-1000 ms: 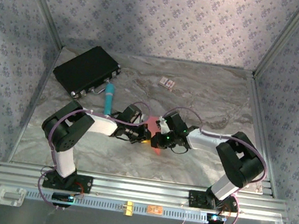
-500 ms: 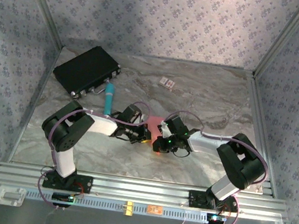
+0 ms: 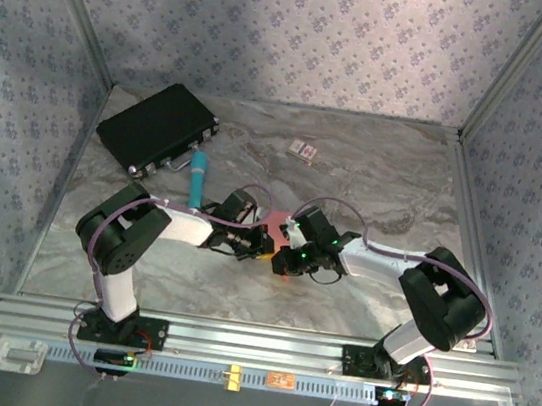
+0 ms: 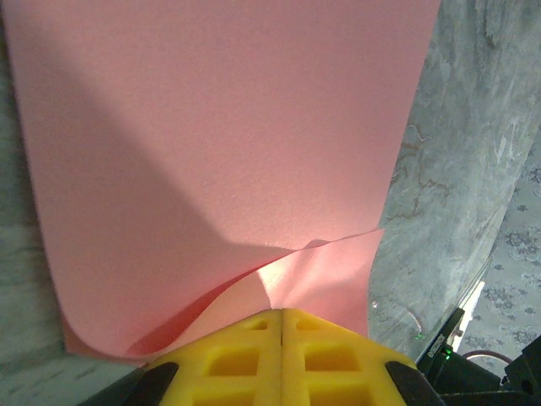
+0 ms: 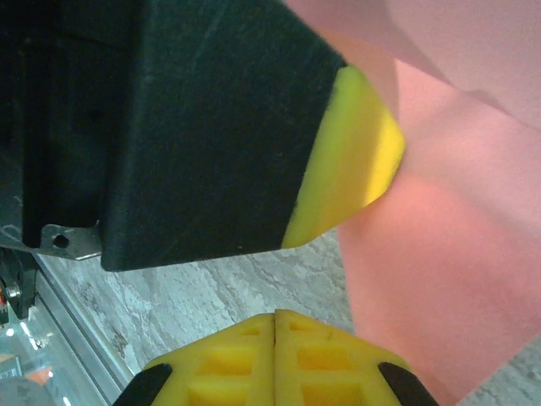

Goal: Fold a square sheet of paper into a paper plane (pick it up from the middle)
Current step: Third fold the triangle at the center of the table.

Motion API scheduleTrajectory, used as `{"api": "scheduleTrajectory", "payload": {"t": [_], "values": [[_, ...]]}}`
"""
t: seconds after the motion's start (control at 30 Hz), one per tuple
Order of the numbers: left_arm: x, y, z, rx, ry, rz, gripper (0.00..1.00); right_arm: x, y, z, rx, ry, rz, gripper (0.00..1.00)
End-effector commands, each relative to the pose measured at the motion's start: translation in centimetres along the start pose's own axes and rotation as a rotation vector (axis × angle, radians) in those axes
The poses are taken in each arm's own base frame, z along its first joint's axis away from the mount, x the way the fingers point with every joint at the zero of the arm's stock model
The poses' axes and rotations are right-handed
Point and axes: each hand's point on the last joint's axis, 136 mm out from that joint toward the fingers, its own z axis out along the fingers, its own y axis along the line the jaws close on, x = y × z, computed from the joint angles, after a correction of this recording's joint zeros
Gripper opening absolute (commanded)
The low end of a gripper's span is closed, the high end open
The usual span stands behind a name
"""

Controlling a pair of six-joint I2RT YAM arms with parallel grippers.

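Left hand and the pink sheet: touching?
Touching. The left wrist view shows the left hand shut on the sheet of paper, whose curled edge runs into the closed jaws.

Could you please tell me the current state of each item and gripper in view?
square sheet of paper: partly folded, flap lifted, pinched at its edge
left gripper: shut on the square sheet of paper
right gripper: shut, nothing visibly gripped
black case: closed, lying flat
teal marker: lying flat
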Motion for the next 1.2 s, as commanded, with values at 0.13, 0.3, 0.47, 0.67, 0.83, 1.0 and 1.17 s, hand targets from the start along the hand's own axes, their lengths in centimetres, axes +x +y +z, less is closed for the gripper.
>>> {"api": "scheduleTrajectory", "payload": {"t": [0.13, 0.3, 0.47, 0.67, 0.83, 1.0, 1.17], "values": [[0.2, 1.6, 0.0, -0.059, 0.006, -0.018, 0.00, 1.7, -2.6, 0.7, 0.102, 0.057, 0.027, 0.07], [0.1, 1.6, -0.1, -0.060, 0.004, -0.017, 0.00, 1.7, -2.8, 0.4, 0.098, 0.042, 0.032, 0.07], [0.1, 1.7, -0.1, -0.061, 0.004, -0.019, 0.00, 2.1, -3.3, 0.4, 0.085, 0.045, 0.052, 0.08], [0.1, 1.8, -0.1, -0.062, 0.004, -0.020, 0.00, 2.5, -3.3, 0.6, 0.044, 0.042, 0.075, 0.09], [0.0, 2.0, -0.2, -0.065, 0.001, -0.024, 0.00, 3.0, -3.6, 0.5, 0.020, 0.036, 0.095, 0.09], [-0.2, 2.3, -0.3, -0.072, -0.008, -0.029, 0.00, 3.3, -3.6, 0.3, -0.031, 0.021, 0.119, 0.10], [-0.3, 2.5, -0.4, -0.079, -0.012, -0.033, 0.00, 3.5, -3.7, -0.2, -0.029, 0.010, 0.122, 0.11]]}}
